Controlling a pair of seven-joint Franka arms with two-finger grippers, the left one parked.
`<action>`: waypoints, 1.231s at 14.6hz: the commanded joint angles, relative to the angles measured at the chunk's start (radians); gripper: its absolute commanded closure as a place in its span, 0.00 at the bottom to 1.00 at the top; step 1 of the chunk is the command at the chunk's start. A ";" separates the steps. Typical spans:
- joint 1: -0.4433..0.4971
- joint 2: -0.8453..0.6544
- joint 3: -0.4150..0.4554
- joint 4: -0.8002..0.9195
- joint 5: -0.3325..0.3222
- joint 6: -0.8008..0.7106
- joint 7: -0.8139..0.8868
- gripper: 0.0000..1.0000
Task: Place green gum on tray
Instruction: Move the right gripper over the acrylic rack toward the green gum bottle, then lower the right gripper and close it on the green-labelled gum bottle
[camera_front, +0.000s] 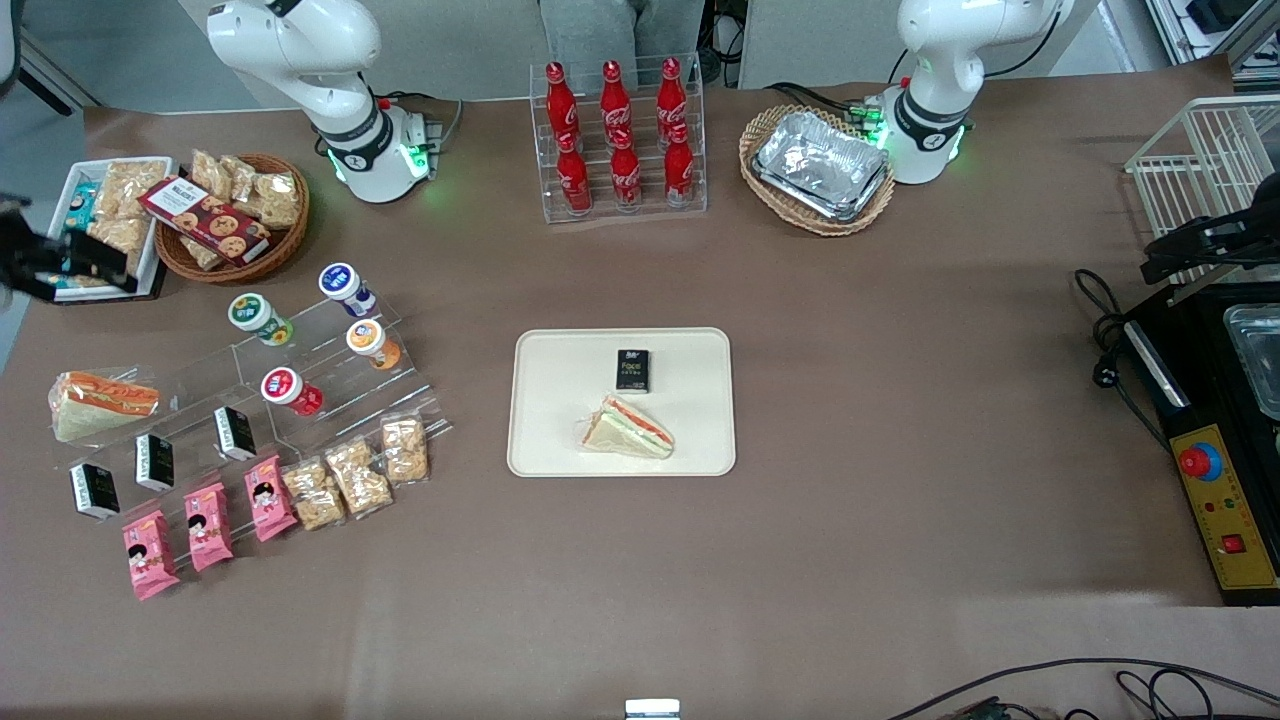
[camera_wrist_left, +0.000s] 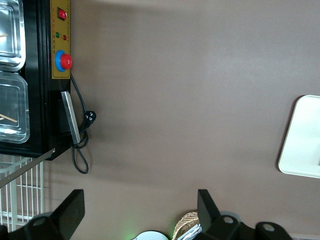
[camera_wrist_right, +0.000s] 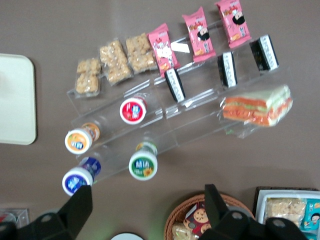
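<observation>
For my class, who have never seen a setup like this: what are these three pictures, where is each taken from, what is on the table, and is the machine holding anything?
Two white robot arms stand at a brown table. One picture looks at them from the front; the other two come from cameras on their wrists.

The working arm's gripper hangs open above the clear stepped display rack, holding nothing. On that rack sits the green gum, beside the blue-lidded bottle, with the orange-lidded bottle and red-lidded bottle nearer the front camera.

Mid-table lies the cream tray, already carrying a wrapped sandwich and a small black box. The gum is not yet on it.
</observation>
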 joint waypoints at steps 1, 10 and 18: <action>-0.005 -0.312 0.003 -0.338 -0.018 0.128 -0.015 0.00; 0.008 -0.306 0.042 -0.388 -0.018 0.108 0.045 0.00; -0.007 -0.220 0.049 -0.609 -0.022 0.402 0.062 0.00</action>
